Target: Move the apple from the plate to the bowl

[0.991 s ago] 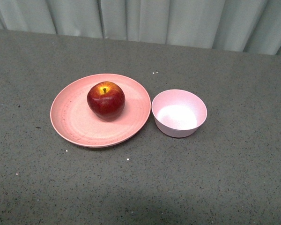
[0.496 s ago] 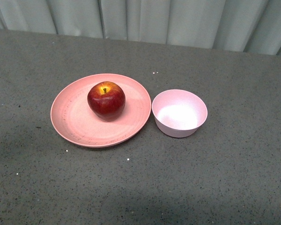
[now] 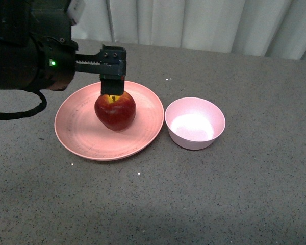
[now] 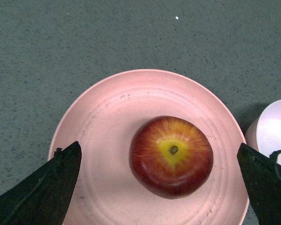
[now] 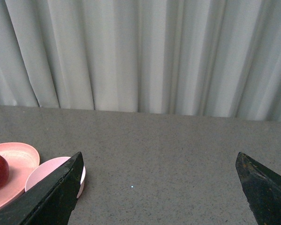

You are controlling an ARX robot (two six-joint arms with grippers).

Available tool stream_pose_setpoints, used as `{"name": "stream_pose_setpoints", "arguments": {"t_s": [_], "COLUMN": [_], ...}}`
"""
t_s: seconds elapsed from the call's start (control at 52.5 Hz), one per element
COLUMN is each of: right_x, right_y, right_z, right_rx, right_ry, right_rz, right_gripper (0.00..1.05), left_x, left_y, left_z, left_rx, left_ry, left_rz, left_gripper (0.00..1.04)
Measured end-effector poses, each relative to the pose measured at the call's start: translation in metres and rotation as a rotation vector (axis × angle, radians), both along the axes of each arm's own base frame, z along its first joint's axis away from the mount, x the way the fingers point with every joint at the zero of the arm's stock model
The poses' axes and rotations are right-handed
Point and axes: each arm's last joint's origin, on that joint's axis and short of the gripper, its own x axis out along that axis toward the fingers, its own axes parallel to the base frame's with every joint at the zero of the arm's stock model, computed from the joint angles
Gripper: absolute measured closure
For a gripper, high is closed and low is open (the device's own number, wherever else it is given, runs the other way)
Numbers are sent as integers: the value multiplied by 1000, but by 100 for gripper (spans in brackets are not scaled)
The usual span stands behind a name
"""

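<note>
1. Grey, speckled surface [image 3: 153, 204] fills the near part of the front view.
2. Plate [image 3: 81, 133], salmon pink, sits left of centre. Bowl [image 3: 195, 122], pale pink, stands just beside the plate's right rim; I cannot tell whether the two touch.
3. Apple [image 3: 115, 113] rests on the plate, slightly behind its middle, with the stem up and a yellow patch around the stem.
4. Left gripper [image 3: 112, 88] hangs directly over the apple, and its dark tip overlaps the top of the fruit in the front view. In the left wrist view the fingers [image 4: 42, 187] are spread wide, with the apple centred between them and touched by neither.
5. Right gripper [image 5: 159, 157] shows in the right wrist view only. Its fingers [image 5: 51, 197] are spread wide over the surface and hold nothing, off to the side of the bowl.
6. Pale pleated curtain [image 3: 194, 25] hangs behind the far edge of the surface.
</note>
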Motion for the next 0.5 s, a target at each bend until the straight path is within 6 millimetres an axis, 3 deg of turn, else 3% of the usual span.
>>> {"name": "stream_pose_setpoints", "arguments": {"t_s": [0.229,0.496], "right_x": [0,0], "right_y": [0,0], "right_z": [0,0], "right_rx": [0,0], "right_ry": [0,0], "right_rz": [0,0], "right_gripper": [9,9], "left_x": [10,13], "left_y": [-20,-23], "left_z": [-17,-40], "left_rx": [10,40], "left_ry": [59,119], "left_rz": [-57,-76], "left_gripper": [7,7]}}
